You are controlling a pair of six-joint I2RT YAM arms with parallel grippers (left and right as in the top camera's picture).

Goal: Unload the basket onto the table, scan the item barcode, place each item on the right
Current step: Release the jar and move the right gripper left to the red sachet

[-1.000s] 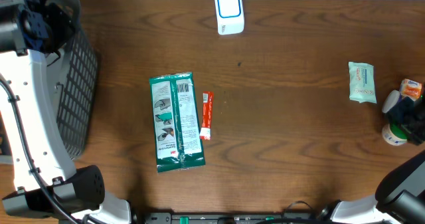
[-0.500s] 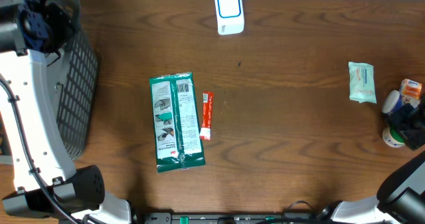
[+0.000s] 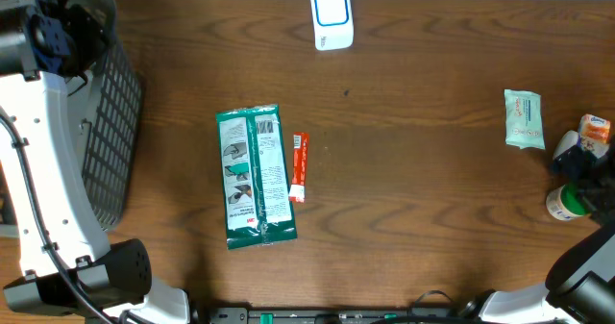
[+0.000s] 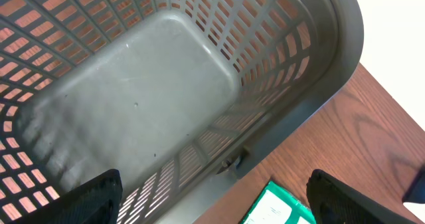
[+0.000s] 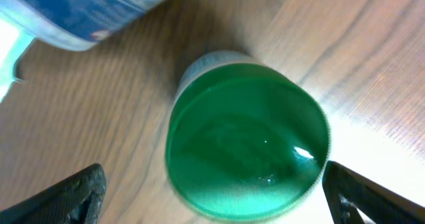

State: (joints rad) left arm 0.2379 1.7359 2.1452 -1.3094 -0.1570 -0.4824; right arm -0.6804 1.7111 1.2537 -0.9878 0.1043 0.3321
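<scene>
Right edge: green-lidded jar (image 3: 564, 204) stands by it, right gripper (image 5: 216, 194) spread either side of the lid (image 5: 246, 141).
Middle: bare table (image 3: 413, 170) between scanner (image 3: 332, 18) and green packet (image 3: 254, 175).
Basket (image 4: 319, 71): left gripper (image 4: 219, 197) spread above its grey floor.

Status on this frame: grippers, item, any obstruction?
Left gripper open above basket. Right gripper open astride green-lidded jar, not gripping. Blue-labelled bottle lies close beside jar. Scanner far from jar.
</scene>
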